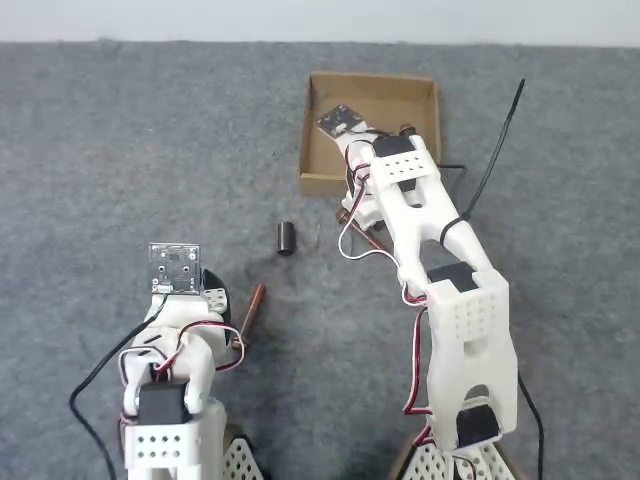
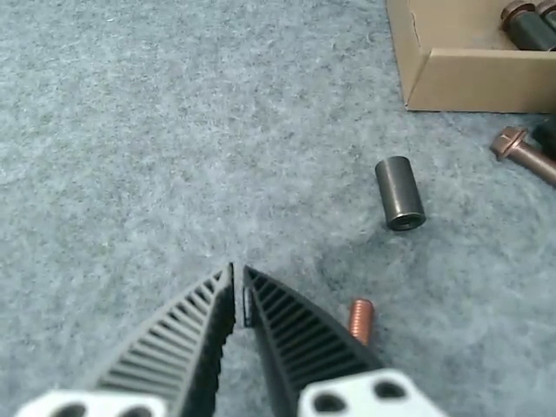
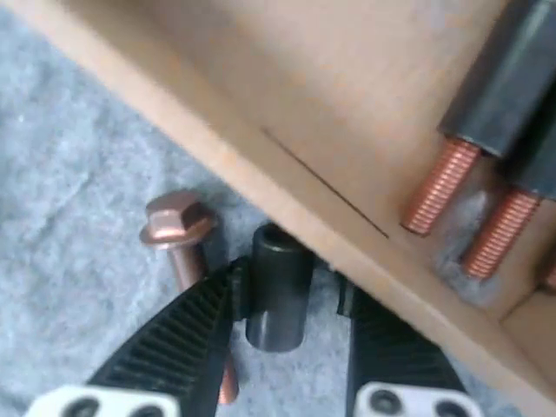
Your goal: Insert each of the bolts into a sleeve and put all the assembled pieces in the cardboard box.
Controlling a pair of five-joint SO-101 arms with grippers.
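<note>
A loose black sleeve lies on the grey carpet between the arms. My left gripper hovers low over the carpet, shut and empty, with a copper bolt lying just beside it. My right gripper is at the outer front wall of the cardboard box. It is open around a second black sleeve; one finger touches it, the other stands a little off. A hex-head copper bolt lies beside that sleeve.
Inside the box lie assembled bolt-and-sleeve pieces. The right arm's wires and a black cable run by the box. Open carpet stretches to the left of the box and sleeve.
</note>
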